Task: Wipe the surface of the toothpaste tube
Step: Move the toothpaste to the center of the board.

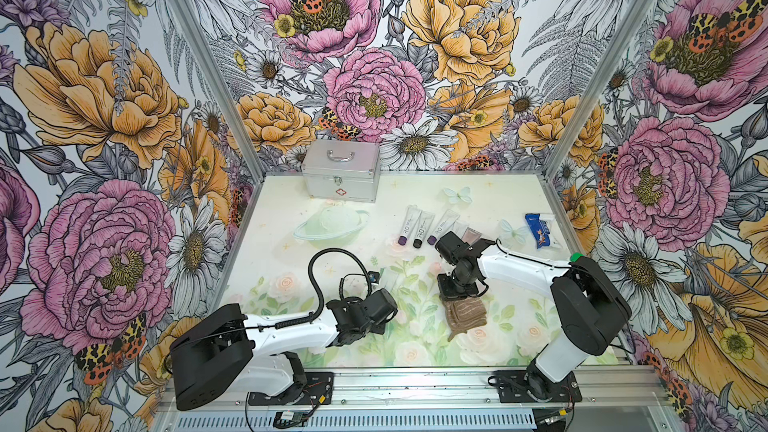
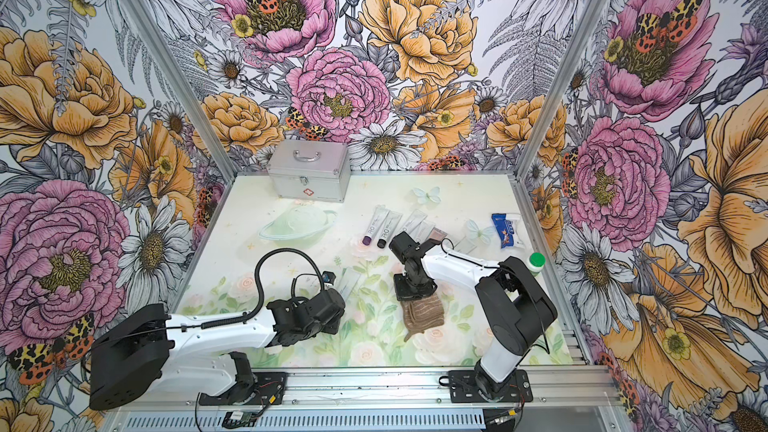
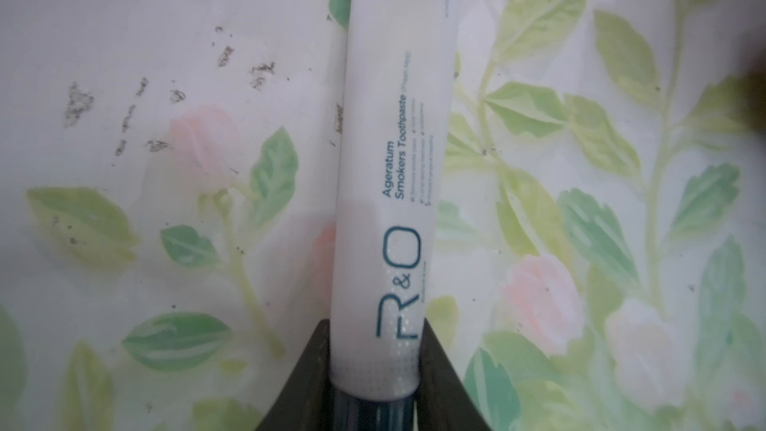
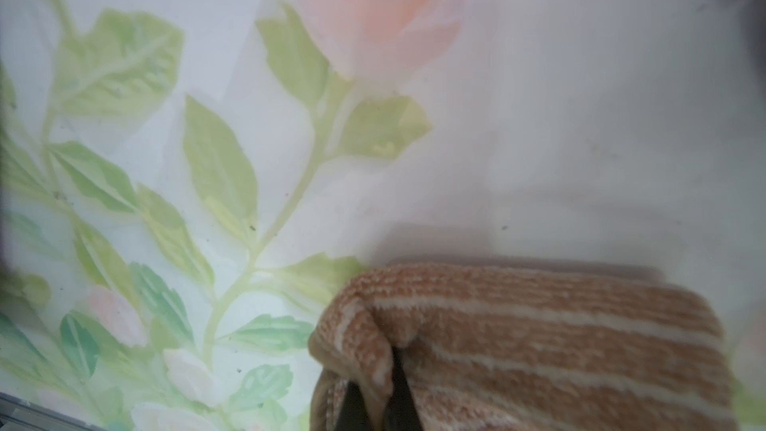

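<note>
Two grippers each have hold of something: the left gripper [image 3: 375, 360] is nearly closed, clamped on the toothpaste tube [image 3: 393, 138] just above its dark cap, and the right gripper [image 4: 375, 402] is pinched tight on a fold of the striped brown cloth [image 4: 539, 346]. In both top views the toothpaste tube [image 1: 387, 278] [image 2: 348, 280] stretches over the floral mat [image 1: 291, 201] left of centre, apart from the cloth [image 1: 465, 317], with several spare tubes [image 1: 422, 228] farther back.

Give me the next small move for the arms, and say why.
Probably carry the striped towel across to the toothpaste tube and lay it on the printed face. The right gripper is shut on the towel, the left gripper is shut on the tube near its cap, and in both top views the two are apart.
</note>
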Tool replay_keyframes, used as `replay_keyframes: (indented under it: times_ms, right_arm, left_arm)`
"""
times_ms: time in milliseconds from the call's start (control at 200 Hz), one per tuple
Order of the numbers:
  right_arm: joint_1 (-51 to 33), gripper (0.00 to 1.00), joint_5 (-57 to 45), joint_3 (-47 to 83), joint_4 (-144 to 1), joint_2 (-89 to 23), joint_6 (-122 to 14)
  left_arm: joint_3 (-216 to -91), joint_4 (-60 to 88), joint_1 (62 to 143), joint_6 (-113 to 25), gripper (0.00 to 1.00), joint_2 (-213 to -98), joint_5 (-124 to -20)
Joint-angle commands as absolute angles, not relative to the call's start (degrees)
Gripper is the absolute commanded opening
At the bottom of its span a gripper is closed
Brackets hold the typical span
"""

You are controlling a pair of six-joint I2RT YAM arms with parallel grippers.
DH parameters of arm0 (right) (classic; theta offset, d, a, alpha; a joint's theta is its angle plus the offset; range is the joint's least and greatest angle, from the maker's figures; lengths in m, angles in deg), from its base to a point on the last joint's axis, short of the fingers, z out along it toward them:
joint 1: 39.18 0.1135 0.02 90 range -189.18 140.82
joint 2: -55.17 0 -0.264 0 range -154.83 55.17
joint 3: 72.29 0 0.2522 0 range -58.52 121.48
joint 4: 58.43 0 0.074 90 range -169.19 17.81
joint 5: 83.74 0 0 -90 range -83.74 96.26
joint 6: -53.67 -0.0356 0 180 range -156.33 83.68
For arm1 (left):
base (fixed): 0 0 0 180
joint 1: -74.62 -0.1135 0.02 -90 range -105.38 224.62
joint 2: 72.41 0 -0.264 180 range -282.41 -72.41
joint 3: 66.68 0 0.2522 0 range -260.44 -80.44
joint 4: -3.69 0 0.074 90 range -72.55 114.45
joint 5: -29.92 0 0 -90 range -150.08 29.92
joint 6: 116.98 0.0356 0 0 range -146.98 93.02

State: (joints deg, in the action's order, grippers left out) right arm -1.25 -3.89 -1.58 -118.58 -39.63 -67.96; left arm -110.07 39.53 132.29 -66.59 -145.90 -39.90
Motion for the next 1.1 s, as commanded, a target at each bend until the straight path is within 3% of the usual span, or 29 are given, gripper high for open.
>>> replay_keyframes:
  times_ms: [0,165,485,976,1091]
  right_arm:
    - [0.21,0.00,-4.64,-0.59,-116.93,-38.51,-68.03]
    - [1.20,0.00,-5.02,-0.69,-116.34,-38.52,-68.06]
    - [1.42,0.00,-4.92,-2.28,-116.36,-36.37,-67.96]
    - [1.33,0.00,-4.31,-1.39,-116.32,-36.46,-68.41]
    - [1.25,0.00,-4.54,1.19,-115.81,-39.17,-68.45]
  left_arm:
    - [-113.80,40.55,127.94,-62.74,0.31,-146.58,-38.94]
    - [-122.68,39.40,119.85,-54.15,0.35,-153.14,-43.32]
    - [-142.76,37.75,109.72,-46.20,0.31,-174.71,-53.84]
    - [-161.45,37.83,104.41,-42.01,0.31,-192.43,-60.81]
    - [-161.98,37.75,104.03,-42.41,0.37,-191.41,-61.14]
